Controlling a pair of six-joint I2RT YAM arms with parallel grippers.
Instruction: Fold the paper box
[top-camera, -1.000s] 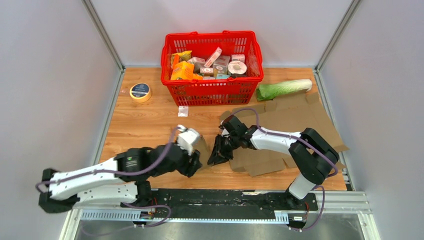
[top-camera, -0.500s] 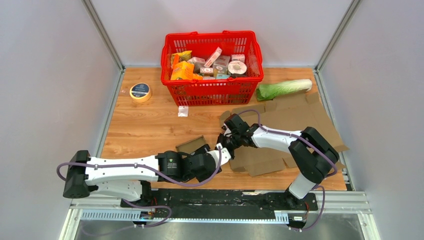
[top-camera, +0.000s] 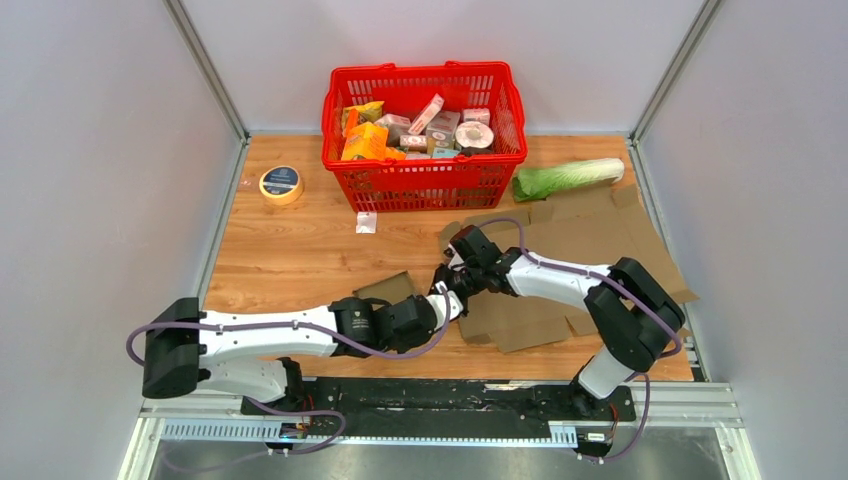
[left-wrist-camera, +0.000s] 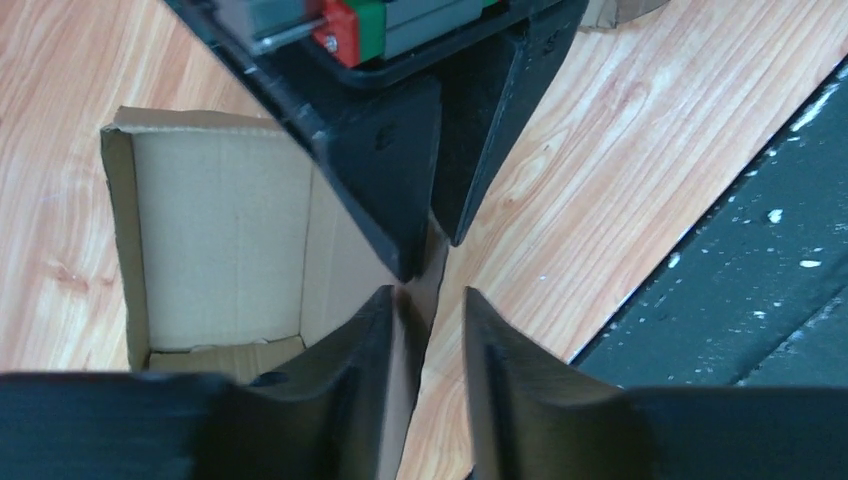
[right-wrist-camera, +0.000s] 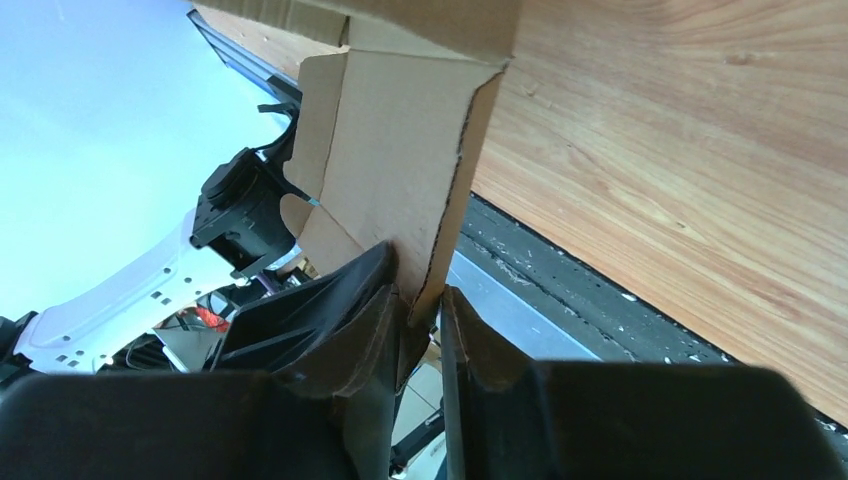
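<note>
Paper box (top-camera: 385, 288): brown card, one side open, resting on the wooden table (top-camera: 290, 250) near the front edge, between the two arms. Left gripper (left-wrist-camera: 427, 300) is clamped on one thin side wall. Right gripper (right-wrist-camera: 420, 295) pinches the same wall from the opposite direction, with flat cardboard sheets (top-camera: 590, 235) just beside.

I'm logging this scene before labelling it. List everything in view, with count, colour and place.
paper box: 1, brown, near middle, between the grippers
flat cardboard: some pieces, brown, right side
basket: 1, red, far middle
groceries: several, mixed colours, in basket
leafy vegetable: 1, green, right of basket
tape roll: 1, yellow, far left
paper scrap: 1, white, before basket
table: 1, wood
left gripper: black, astride box wall
right gripper: black, pinching box wall
</note>
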